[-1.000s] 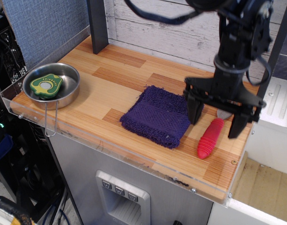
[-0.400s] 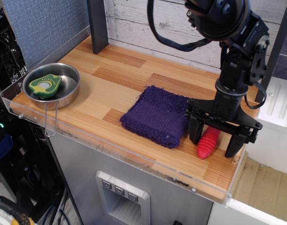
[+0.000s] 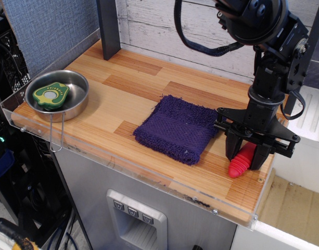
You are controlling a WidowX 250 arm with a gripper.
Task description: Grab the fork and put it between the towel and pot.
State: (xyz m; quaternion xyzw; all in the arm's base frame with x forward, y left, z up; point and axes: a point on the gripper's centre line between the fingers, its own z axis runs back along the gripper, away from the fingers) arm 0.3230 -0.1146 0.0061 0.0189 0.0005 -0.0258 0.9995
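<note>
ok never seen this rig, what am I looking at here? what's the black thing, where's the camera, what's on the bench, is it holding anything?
The black thing is a single robot arm; its hand is the two-fingered clamp at the bottom. There is one picture, from a fixed camera above and in front of the wooden counter. On the counter: a steel pot at the left with a green avocado toy inside, a purple towel in the middle, and a fork at the right, of which only the red handle shows. The hand is down over that handle with a finger on each side. It looks closed on it, but the fork is not visibly lifted off the wood, so call it gripped, not yet carried.
</note>
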